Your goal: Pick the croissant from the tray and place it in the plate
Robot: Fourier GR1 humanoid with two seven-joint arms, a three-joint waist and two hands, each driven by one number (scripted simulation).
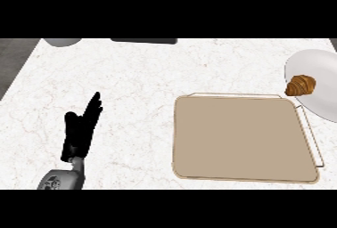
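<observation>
The brown croissant lies on the left edge of the white plate, which sits at the right border of the head view. Just left of the plate is the tan tray, with nothing on its surface. My left hand rests on the counter well to the left of the tray, fingers straight and pointing up the picture, holding nothing. My right hand does not show.
A grey round object and a dark flat object sit at the counter's far edge. The marble counter stretches bare between my left hand and the tray. The counter's left edge drops to a dark floor.
</observation>
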